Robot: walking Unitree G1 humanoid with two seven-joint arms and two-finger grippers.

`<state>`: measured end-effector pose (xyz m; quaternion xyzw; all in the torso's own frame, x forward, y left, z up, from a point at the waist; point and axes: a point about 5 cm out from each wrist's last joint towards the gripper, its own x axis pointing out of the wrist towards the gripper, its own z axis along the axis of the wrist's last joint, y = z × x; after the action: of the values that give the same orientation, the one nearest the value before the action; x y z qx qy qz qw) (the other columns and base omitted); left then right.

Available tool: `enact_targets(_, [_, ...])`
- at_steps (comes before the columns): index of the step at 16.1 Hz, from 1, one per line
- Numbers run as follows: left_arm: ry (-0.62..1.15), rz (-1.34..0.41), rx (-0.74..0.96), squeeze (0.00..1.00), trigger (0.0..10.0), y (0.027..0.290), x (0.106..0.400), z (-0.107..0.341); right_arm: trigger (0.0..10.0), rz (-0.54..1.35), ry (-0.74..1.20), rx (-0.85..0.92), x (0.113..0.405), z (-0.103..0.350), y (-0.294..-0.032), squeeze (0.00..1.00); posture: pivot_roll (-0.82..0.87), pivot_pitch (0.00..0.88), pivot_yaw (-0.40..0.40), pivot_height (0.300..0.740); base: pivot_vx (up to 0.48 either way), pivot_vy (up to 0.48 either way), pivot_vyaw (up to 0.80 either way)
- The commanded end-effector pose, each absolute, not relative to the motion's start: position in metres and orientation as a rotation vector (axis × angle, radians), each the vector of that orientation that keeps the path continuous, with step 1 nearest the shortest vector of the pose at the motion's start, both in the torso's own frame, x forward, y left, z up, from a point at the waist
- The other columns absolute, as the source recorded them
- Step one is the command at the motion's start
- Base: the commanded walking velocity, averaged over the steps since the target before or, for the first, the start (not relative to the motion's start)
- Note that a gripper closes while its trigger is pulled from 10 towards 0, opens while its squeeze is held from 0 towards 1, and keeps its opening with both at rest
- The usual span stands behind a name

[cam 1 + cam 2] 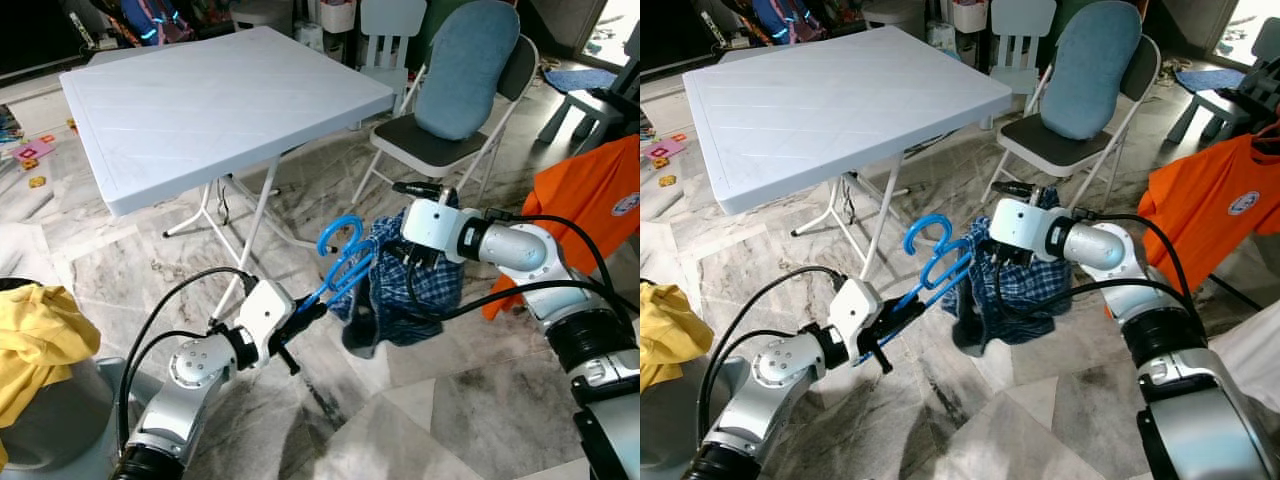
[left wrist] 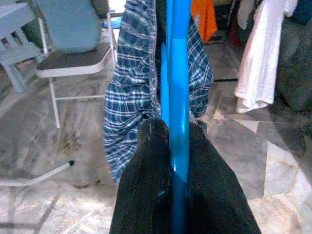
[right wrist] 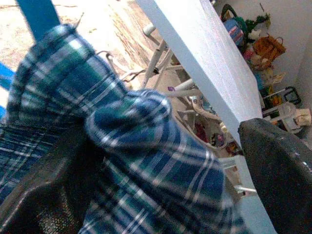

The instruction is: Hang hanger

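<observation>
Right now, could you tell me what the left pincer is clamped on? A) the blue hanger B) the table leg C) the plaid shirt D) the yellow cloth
A: in the left wrist view the left pincer has its black fingers closed on the blue hanger, with the plaid shirt draped farther along it.

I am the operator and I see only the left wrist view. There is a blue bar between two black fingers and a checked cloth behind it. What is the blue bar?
Observer: It is a blue hanger; the left gripper is shut on its lower end, and its hook points up, toward the white table.
Operator: Who holds the cloth?
Observer: Neither gripper is closed on it: the right gripper has the blue checked shirt between its open fingers, and the shirt hangs above the floor.
Operator: Is the shirt on the hanger already?
Observer: Partly, it seems: the shirt drapes against the hanger's far end, but I cannot tell whether it is threaded on.
</observation>
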<state>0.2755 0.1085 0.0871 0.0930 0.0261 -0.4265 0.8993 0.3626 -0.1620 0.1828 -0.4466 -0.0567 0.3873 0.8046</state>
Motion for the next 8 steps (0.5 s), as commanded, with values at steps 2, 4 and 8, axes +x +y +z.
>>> enact_targets(2, [0.048,-0.827,0.170,0.00,0.0,0.113,0.281,0.091,10.0,0.806,-0.128,-0.950,0.366,0.189,-0.162,1.00,-0.18,0.024,0.010,0.740,0.000,0.000,0.00])
enact_targets(4, [0.057,-0.763,0.136,0.00,0.0,0.117,0.287,0.092,10.0,0.799,-0.122,-0.946,0.367,0.188,-0.163,1.00,-0.18,0.022,0.011,0.740,0.000,0.000,0.00])
enact_targets(8, [0.073,-0.717,0.134,0.00,0.0,0.121,0.290,0.090,10.0,0.845,-0.078,-0.971,0.367,0.184,-0.166,1.00,-0.18,0.018,0.015,0.740,0.000,0.000,0.00])
